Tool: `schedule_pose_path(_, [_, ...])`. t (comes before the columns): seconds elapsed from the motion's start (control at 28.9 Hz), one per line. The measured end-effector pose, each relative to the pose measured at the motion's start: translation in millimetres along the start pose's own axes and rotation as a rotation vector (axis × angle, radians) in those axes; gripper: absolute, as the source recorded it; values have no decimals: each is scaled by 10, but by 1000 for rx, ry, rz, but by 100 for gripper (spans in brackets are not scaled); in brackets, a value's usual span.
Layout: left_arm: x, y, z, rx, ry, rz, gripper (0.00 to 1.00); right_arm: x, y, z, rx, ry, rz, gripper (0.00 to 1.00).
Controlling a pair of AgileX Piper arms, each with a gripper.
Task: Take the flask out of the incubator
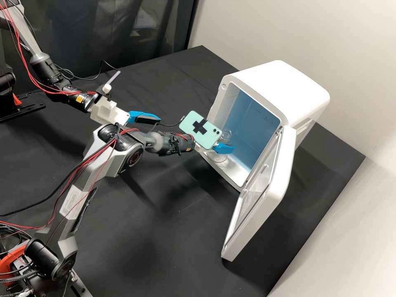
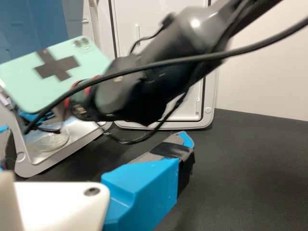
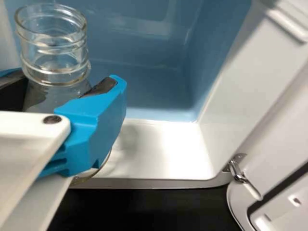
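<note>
1. The flask (image 1: 226, 134) is stood upright on the pale floor of the incubator (image 1: 284, 90), near the front of the chamber, neck up and uncapped. It is not out yet.
2. The right pincer (image 1: 225, 148) is reached in through the opening. The flask is taken low, approx. at the shoulder below the neck, w/ a blue finger on each side. It seems clamped on the glass, though contact on the far side is hidden. A low grip is judged sensible, as the rim is left free and the glass is kept from tipping.
3. The door (image 1: 264, 194) is swung wide open and hung to one side, so the way out is left free.
4. The left pincer (image 1: 144, 117) is held over the counter (image 1: 165, 214), outside the incubator, just behind the right arm. It is open.
5. A mint-green phone (image 1: 201, 129) w/ a black cross is fixed on the right wrist, just at the opening.
6. In the way: the chamber's front lip, over which the base must be lifted, and the door hinge (image 3: 237, 169) beside the exit. The left arm and the loose cables (image 1: 82, 165) are close behind the exit path.
</note>
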Motion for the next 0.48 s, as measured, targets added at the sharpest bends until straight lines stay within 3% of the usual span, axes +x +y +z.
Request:
schedule_pose_path(0.1, [0,0,0,0,0,0,100,-177,75,71,-1,38,6,0])
schedule_pose_path(0.24, [1,1,-5,1,1,0,100,-394,199,179,34,72,54,0])
schedule_pose_path(0.42, [1,4,-11,3,-2,0,100,-697,255,452,35,120,68,0])
schedule_pose_path(0.48, [3,8,-22,14,-7,0,100,-817,290,600,47,129,66,0])
